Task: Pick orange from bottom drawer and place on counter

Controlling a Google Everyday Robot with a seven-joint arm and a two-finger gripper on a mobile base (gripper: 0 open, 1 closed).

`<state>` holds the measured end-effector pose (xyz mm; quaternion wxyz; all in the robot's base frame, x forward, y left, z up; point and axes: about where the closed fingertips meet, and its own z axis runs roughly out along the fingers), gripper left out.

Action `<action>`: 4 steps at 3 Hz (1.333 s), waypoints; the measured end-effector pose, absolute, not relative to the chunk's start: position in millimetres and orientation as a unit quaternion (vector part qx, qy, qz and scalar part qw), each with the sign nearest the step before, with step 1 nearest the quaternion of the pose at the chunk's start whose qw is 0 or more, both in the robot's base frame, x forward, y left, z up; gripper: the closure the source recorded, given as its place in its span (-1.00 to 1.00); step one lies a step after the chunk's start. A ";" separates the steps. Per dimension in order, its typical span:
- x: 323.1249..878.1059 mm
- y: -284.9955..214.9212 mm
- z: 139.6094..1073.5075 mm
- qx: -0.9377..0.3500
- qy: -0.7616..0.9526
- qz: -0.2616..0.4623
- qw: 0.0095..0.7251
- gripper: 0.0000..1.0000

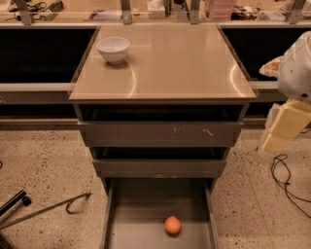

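**Orange lies in the open bottom drawer, gripper off to the right**

The small, round, smooth orange fruit point(172, 225) rests on the floor of the long, shallow grey metal bottom drawer point(141, 206). This drawer is pulled out towards the camera. The orange sits a little right of the drawer's middle, clear of both thin side walls, and nothing touches it.

Above the open drawer are two more grey drawer fronts. The upper grey drawer point(160, 132) has pale scratch marks on its face, and the plain middle grey drawer point(160, 168) sits just below it. A dark gap shows over each of them.

The cabinet is topped by the square, glossy tan-beige desk point(180, 68) with sharp corners. A small white round bowl point(113, 49) stands upright near its rear left corner, and it is the only thing on the desk.

The robot's cream-yellow gripper point(286, 125) hangs at the right edge of the view below a white arm segment. It is beside the cabinet at about the height of the scratched drawer, well apart from the orange and above the level of the open drawer. It is open.

On the speckled stone floor point(43, 165), a thin black cable point(286, 180) loops to the right of the cabinet and a thin hooked metal rod point(53, 206) lies to its left. A long, cluttered bench with metal posts point(126, 12) runs behind the desk.
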<state>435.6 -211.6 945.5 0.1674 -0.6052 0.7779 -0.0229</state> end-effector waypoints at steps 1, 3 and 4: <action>427.3 -193.5 867.6 -0.610 0.770 0.035 0.184 -1.00; 414.3 -157.0 690.2 -0.560 0.793 0.153 0.186 -1.00; 414.3 -157.0 690.0 -0.560 0.793 0.153 0.186 -1.00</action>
